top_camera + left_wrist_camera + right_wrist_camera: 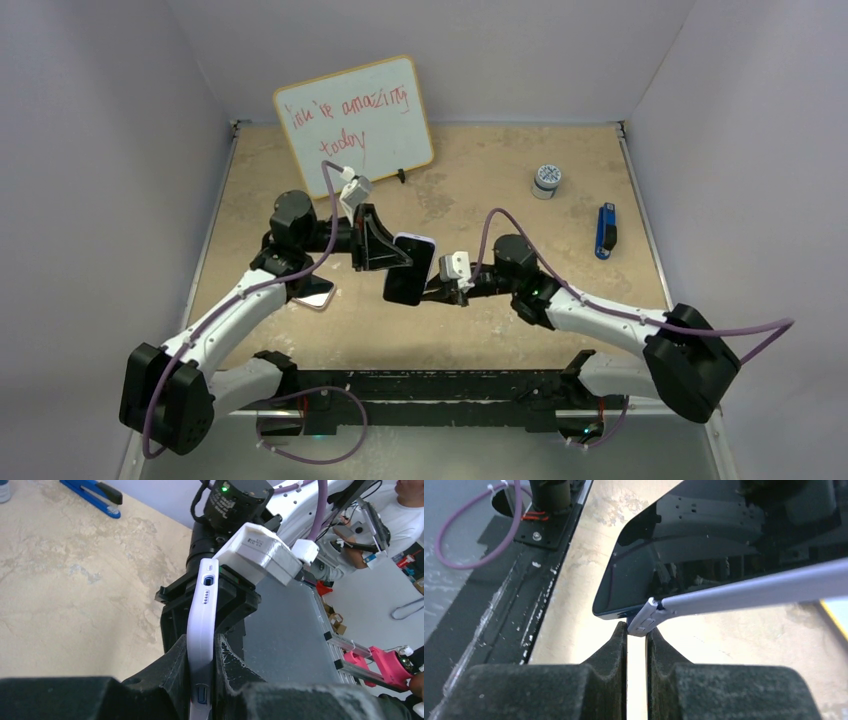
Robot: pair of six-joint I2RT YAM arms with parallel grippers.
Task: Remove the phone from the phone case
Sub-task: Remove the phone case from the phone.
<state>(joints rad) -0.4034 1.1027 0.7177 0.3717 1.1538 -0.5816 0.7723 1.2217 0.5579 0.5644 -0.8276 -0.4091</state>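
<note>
A dark-screened phone [407, 278] in a lavender phone case [416, 240] is held up above the table's middle, between both arms. My left gripper [393, 256] is shut on the case's long edge [201, 615], which bows between its fingers [202, 647]. My right gripper [434, 291] is shut on one corner of the case [644, 622], with only a narrow gap between its fingers [637, 628]. In the right wrist view the case [754, 587] runs off to the right as a thin lavender strip, and the phone [639, 575] stands apart from it at that corner.
A whiteboard [355, 125] leans at the back. A small white jar [546, 180] and a blue stapler [605, 230] lie at the right; the stapler also shows in the left wrist view [95, 495]. A flat dark slab with a light rim [315, 293] lies under my left arm.
</note>
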